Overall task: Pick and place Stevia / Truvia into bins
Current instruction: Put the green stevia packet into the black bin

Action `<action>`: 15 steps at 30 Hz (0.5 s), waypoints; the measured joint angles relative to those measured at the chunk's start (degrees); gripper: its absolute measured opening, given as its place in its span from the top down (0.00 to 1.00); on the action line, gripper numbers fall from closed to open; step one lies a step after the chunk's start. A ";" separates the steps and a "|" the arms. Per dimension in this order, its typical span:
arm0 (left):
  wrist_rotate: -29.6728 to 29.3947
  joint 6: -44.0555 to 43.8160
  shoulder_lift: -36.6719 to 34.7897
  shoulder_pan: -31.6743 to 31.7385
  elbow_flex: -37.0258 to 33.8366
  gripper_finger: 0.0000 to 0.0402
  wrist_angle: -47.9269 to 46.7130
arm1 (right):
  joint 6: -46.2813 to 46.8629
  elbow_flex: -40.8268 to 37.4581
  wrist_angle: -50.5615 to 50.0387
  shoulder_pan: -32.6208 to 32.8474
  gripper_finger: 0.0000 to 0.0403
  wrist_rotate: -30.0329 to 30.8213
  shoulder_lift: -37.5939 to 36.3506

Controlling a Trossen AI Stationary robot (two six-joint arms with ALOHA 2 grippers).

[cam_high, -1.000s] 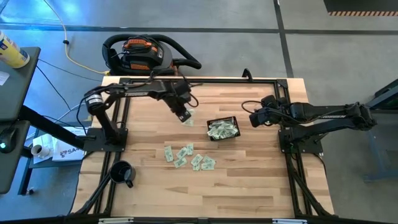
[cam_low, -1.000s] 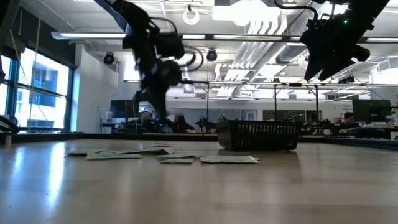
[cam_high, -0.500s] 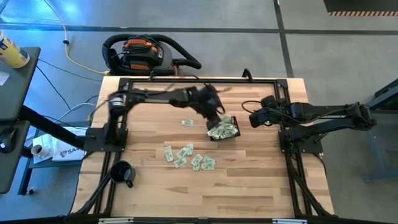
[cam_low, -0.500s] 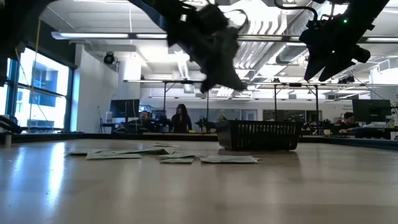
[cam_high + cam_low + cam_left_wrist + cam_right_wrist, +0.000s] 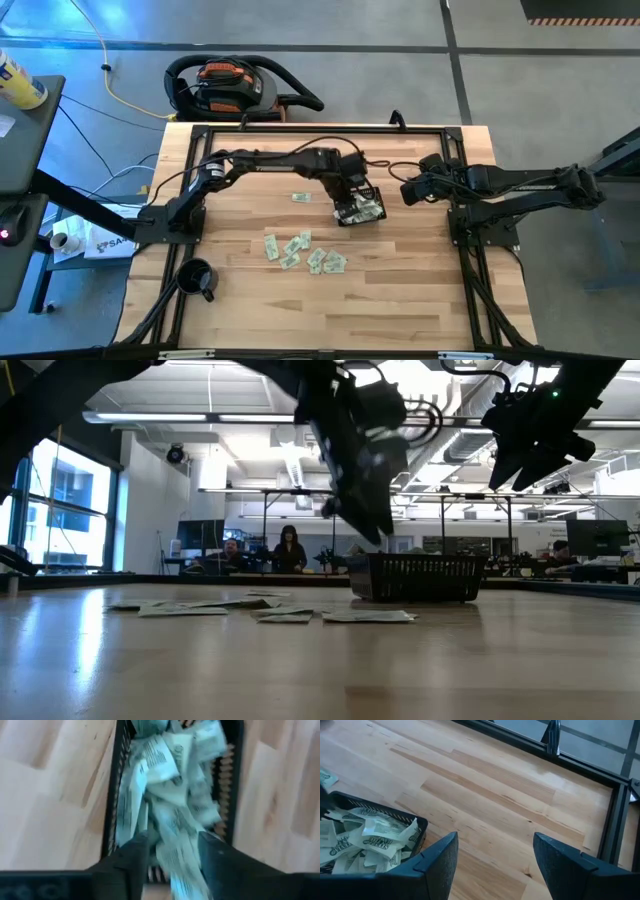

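The black basket (image 5: 381,192) stands right of the table's middle, heaped with pale green and white sachets (image 5: 165,785). My left gripper (image 5: 350,196) hangs over the basket's left part, its fingers apart, with one blurred sachet (image 5: 181,867) between them. Several more sachets (image 5: 300,250) lie flat on the table nearer the front, and a single one (image 5: 300,197) lies left of the basket. My right gripper (image 5: 408,190) waits open just right of the basket, raised above the table (image 5: 520,460). My left gripper points down into the basket from above. Its two fingers (image 5: 132,857) stand apart on either side of the blurred sachet; whether either finger touches it, I cannot tell.
A round black mug (image 5: 197,278) stands near the front left corner. A black frame rail (image 5: 320,128) runs along the table's far edge and sides. Bare wood (image 5: 400,290) lies in front of the basket and at the front right.
My left gripper has swung from left of the basket toward the table's right edge and now hangs over the basket. A single sachet lies on the table where the gripper stood a second ago.
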 joint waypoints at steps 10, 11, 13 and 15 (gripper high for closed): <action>-9.99 16.61 -6.01 0.29 6.15 0.39 -29.99 | -2.36 0.00 -0.17 0.00 0.38 0.87 -0.01; -9.57 17.91 -6.96 0.82 4.46 0.40 -30.32 | -2.49 0.00 -0.19 0.00 0.38 0.88 0.00; -9.32 20.89 -8.87 2.01 -0.35 0.43 -28.41 | -2.51 0.00 -0.21 0.00 0.38 0.93 0.01; -9.20 23.56 -10.63 3.17 -6.22 0.47 -23.83 | -2.48 0.00 -0.22 0.00 0.38 0.98 0.00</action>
